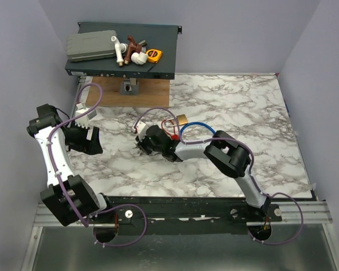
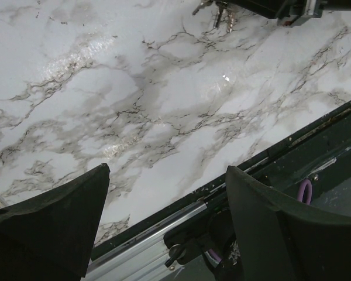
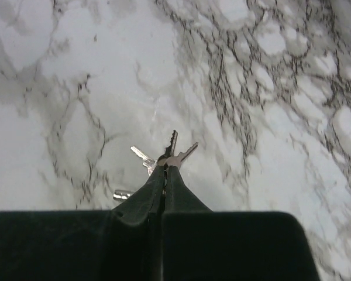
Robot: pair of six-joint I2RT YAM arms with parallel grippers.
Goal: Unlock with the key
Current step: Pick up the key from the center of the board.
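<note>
My right gripper is shut on a small bunch of keys, and the key sticks out past the fingertips with two silver blades fanned beside it, just above the marble. In the top view this gripper sits left of the brass padlock and the blue cable lock. A red tag shows beside the wrist. My left gripper stands open and holds nothing over the table's near-left part. The keys show at the top of its view.
A black rack box at the back carries a grey case, white pipe fittings and a tape measure. A wooden board lies before it. The black and metal rail runs along the near edge.
</note>
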